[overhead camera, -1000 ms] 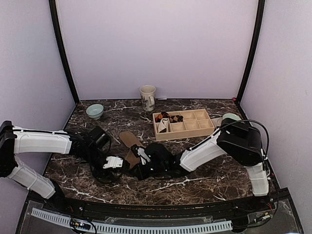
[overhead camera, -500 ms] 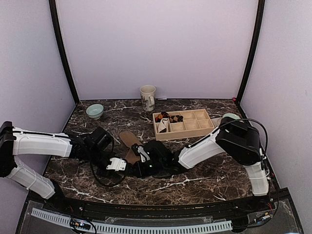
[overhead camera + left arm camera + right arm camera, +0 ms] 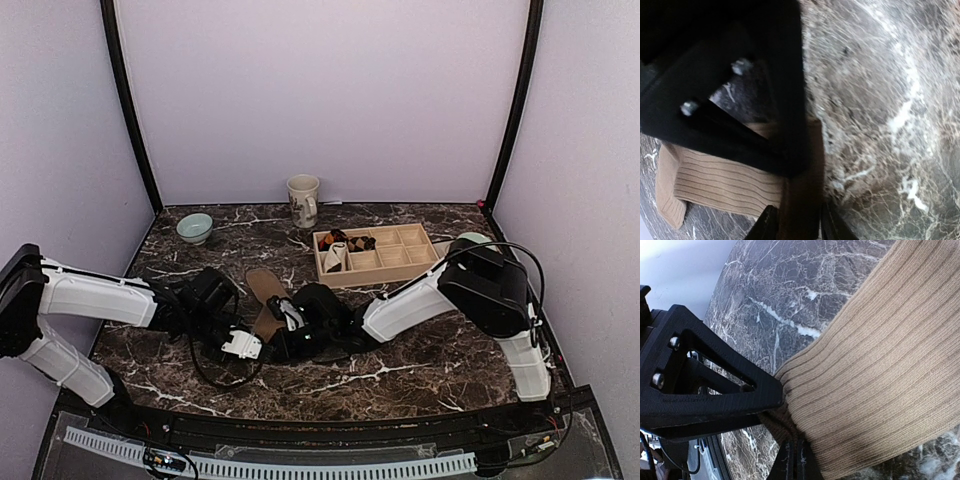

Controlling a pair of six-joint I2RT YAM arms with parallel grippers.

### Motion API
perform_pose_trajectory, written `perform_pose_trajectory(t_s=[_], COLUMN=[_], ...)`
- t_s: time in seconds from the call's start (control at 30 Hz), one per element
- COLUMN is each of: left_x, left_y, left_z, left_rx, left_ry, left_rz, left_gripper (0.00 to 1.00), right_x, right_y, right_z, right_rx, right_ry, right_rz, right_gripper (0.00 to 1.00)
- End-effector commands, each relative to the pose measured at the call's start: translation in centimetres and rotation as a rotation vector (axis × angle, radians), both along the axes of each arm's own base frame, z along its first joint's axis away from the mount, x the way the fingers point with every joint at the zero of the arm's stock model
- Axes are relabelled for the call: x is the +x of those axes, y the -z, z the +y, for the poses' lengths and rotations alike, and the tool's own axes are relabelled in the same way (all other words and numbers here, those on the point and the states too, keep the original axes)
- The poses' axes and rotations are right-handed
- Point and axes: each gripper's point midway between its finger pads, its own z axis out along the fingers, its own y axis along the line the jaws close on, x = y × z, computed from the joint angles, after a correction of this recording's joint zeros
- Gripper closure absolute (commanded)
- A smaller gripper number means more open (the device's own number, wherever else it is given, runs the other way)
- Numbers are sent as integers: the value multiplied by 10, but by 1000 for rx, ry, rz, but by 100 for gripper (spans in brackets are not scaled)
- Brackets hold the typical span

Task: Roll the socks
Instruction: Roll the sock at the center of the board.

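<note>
since a second ago my left fingers (image 3: 243, 345) have slid toward bottom centre, straddling the tan sock (image 3: 264, 292) lying mid-frame on the counter (image 3: 420, 360); clamped or not, i cannot tell. right fingers (image 3: 794, 462) pinch its edge. i'd grip level, then roll tightly.

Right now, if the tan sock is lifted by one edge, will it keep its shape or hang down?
Probably floppy: the tan sock bunches into folds where the right gripper pinches its edge, so it should droop. Likely light, being thin knit lying flat on the table. Its ribbed surface seems unlikely to slip.
</note>
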Motion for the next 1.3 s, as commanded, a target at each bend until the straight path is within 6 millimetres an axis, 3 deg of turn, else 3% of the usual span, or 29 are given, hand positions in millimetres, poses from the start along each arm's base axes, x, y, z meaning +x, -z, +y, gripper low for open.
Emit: perform_pose_trajectory(t_s=[0.0, 0.37, 0.4, 0.47, 0.87, 1.27], left_x=[-11, -19, -22, -25, -21, -14], left_y=[1, -20, -21, -19, 7, 17], left_z=[15, 6, 4, 4, 12, 10], left_rx=[39, 17, 19, 33, 103, 99], left_ry=[24, 42, 58, 79, 152, 154], left_rz=[-10, 18, 11, -6, -109, -92], left_gripper=[66, 56, 50, 49, 62, 69], right_x=[-48, -42, -43, -43, -35, -33], right_y=[131, 131, 131, 133, 133, 126], right_z=[-107, -108, -109, -110, -115, -110], right_rx=[-514, -515, -517, -517, -518, -496], right_ry=[13, 34, 36, 38, 60, 34], right_rz=[241, 280, 286, 297, 320, 298], right_gripper=[100, 100, 100, 100, 100, 100])
